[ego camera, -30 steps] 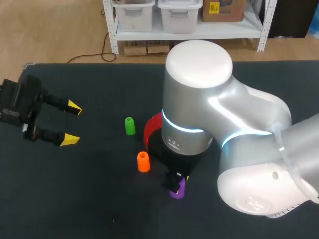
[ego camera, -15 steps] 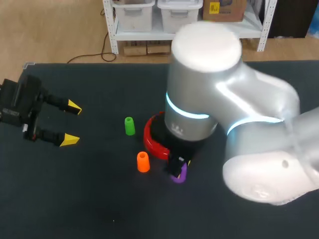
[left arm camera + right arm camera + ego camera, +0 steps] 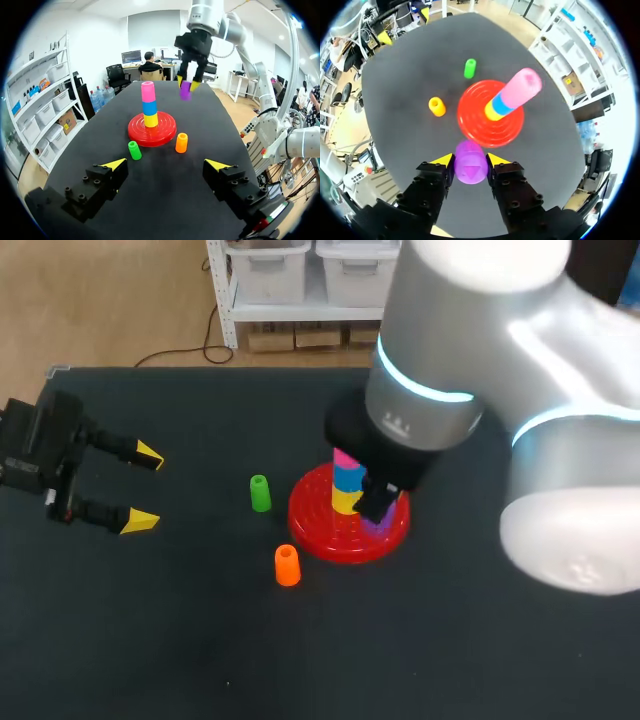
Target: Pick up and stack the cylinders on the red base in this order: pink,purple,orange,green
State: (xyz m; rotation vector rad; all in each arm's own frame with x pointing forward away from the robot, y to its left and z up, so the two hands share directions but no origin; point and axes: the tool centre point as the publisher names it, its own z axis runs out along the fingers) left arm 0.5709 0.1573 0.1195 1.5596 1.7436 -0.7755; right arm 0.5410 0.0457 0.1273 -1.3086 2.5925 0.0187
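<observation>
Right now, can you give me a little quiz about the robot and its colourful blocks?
1. True or false: the right arm's fingers grip the purple plastic cylinder in the air.
2. Which colour tops the stack on the round red plastic base? A pink, B blue, C yellow.
3. How many small cylinders stand loose on the dark table?
Key: 1 true. 2 A, the pink plastic cylinder. 3 two: the green plastic cylinder and the orange plastic cylinder.

- Left arm (image 3: 40, 452) at the left edge of head view, mid-height. Left gripper (image 3: 145, 488) points right, fingers spread wide, nothing between them.
- Right arm (image 3: 470, 360) fills the upper right, wrist pointing down at frame centre. Right gripper (image 3: 372, 502) is clamped on the purple cylinder (image 3: 470, 169), raised off the table.
</observation>
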